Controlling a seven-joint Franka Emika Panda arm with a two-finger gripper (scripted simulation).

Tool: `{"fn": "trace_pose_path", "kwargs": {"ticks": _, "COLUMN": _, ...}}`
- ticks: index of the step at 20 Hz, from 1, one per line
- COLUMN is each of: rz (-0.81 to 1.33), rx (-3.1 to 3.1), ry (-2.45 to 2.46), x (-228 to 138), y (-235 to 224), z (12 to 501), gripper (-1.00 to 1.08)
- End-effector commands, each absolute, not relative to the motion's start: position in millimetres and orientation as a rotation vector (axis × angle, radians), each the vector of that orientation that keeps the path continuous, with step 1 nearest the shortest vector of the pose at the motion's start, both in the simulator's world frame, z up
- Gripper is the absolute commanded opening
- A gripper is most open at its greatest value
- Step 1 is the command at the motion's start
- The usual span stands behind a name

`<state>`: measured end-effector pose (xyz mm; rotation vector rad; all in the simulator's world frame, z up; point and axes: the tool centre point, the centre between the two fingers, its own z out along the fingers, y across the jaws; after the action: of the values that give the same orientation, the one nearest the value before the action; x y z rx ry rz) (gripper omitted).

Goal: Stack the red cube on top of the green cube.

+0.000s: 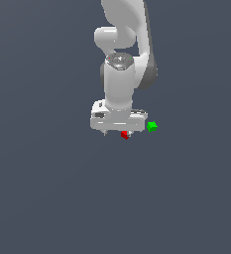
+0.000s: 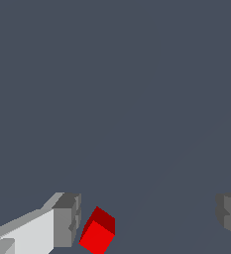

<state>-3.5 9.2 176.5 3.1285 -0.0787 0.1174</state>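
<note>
- Claw (image 1: 117,133), in the exterior view, hangs low under the white arm (image 1: 121,74), pointing down at the grey floor (image 1: 47,188).
- Its two short fingertips (image 1: 105,133) poke out below the wide white hand body, set well apart.
- Red cube (image 1: 125,135) shows just under the hand, between the fingertips and nearer the one on the exterior view's right; whether it touches that tip cannot be told from here.
- Green cube (image 1: 152,126) sits on the floor just beside the hand's end, on the exterior view's right, apart from the red cube.
- Claw (image 2: 149,223), in the wrist view, stands wide: one grey pad (image 2: 67,221) and the other (image 2: 230,216) are far apart, with bare floor (image 2: 112,99) between them.
- Red cube (image 2: 99,232) lies inside that gap, turned cornerwise, just beside the first pad with a thin strip of floor showing between them; nothing grips it.
- Green cube does not show in the wrist view.
</note>
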Motion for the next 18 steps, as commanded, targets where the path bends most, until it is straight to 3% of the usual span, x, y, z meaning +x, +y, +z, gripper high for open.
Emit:
{"fn": "trace_pose_path", "kwargs": {"ticks": 1, "rz": 0.109, "rx": 3.127, "ry": -0.141, "x": -12, "y": 10, "z": 169, "gripper": 1.00}}
{"fn": "trace_pose_path", "kwargs": {"ticks": 18, "rz": 0.033, "rx": 3.051, "ry": -0.729, "x": -90, "y": 38, "z": 98, "gripper": 1.00}}
